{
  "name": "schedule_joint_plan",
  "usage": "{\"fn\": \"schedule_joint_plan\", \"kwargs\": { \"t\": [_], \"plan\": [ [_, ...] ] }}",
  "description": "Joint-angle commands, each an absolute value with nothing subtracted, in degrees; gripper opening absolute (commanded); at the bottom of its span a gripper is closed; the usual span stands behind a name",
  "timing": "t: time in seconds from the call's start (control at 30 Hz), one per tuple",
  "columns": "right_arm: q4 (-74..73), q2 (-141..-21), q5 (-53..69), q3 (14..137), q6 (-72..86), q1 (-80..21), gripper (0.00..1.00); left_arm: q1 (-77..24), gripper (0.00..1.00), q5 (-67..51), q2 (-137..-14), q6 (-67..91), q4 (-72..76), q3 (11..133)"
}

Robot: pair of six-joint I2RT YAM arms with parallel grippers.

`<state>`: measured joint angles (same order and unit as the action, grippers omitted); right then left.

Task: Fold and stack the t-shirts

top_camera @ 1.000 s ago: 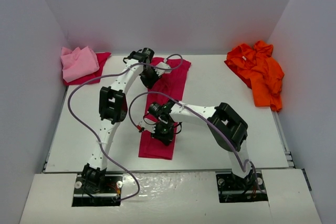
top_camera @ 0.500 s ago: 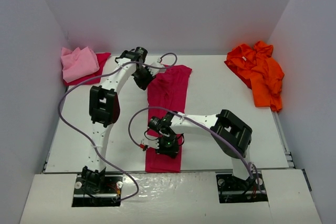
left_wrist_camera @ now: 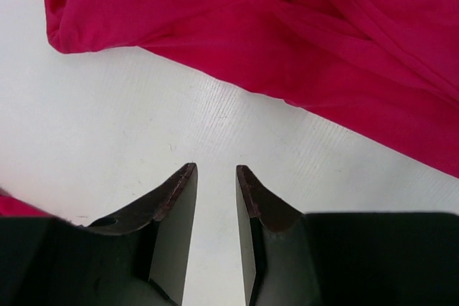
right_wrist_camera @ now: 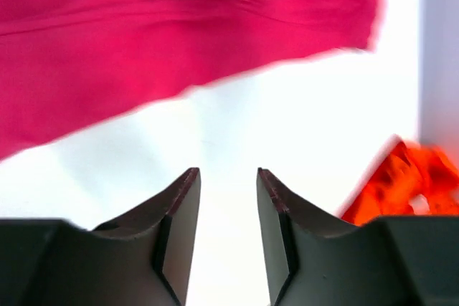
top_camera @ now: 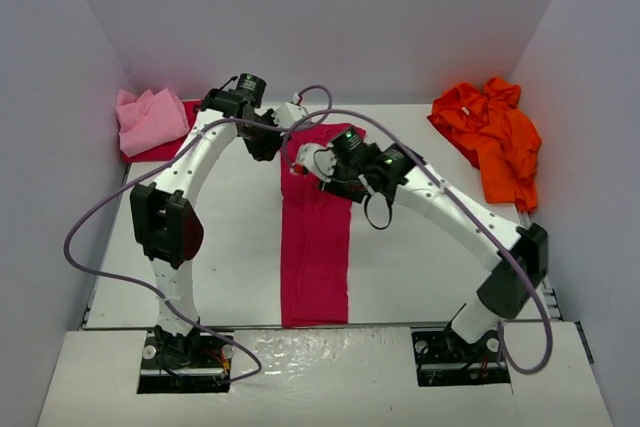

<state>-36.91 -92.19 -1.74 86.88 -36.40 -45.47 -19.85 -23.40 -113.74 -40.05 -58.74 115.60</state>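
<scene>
Four plain shirts on a white table point(top_camera: 230, 247).
The two crimson-magenta t-shirts point(top_camera: 315, 247), the light pink t-shirt point(top_camera: 150, 119) and the bright orange t-shirt point(top_camera: 495, 137) each have one colour only, without any pattern. The left arm point(top_camera: 195, 162) and the right arm point(top_camera: 450, 217) are white with black joints, and the cables point(top_camera: 75, 237) are pale purple.

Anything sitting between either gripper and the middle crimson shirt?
Nothing visible. In each wrist view only bare white table separates the left gripper and the right gripper from the crimson shirt; both are open and empty. The orange shirt lies at the table's far right, out of the path.
</scene>
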Motion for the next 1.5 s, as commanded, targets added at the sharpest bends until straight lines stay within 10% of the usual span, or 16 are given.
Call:
{"fn": "schedule_joint_plan", "kwargs": {
  "t": [0.0,0.17,0.83,1.07,1.47],
  "plan": [
    [-40.13,-86.20,-10.09,89.12,-38.76,-44.74,0.24,-21.49,0.25,-23.03,-113.98,-42.32,-57.04,117.76],
    [-39.84,-82.21,-8.68,89.84,-38.13,-38.63,0.02,-23.57,0.00,-22.88,-124.24,-43.09,-60.05,127.00],
    [-36.55,-74.34,-2.00,77.93,-36.37,-25.90,0.01,-27.12,0.00,-20.74,-151.61,-46.66,-65.85,149.97],
    [-35.94,-73.29,-1.10,76.32,-36.20,-25.20,0.01,-24.79,0.41,-10.58,-158.68,-37.44,-54.41,156.53],
    [-34.89,-74.27,-0.62,75.06,-35.71,-24.52,0.01,-25.31,0.49,-2.79,-156.54,-32.55,-38.73,158.55]
  ]
}}
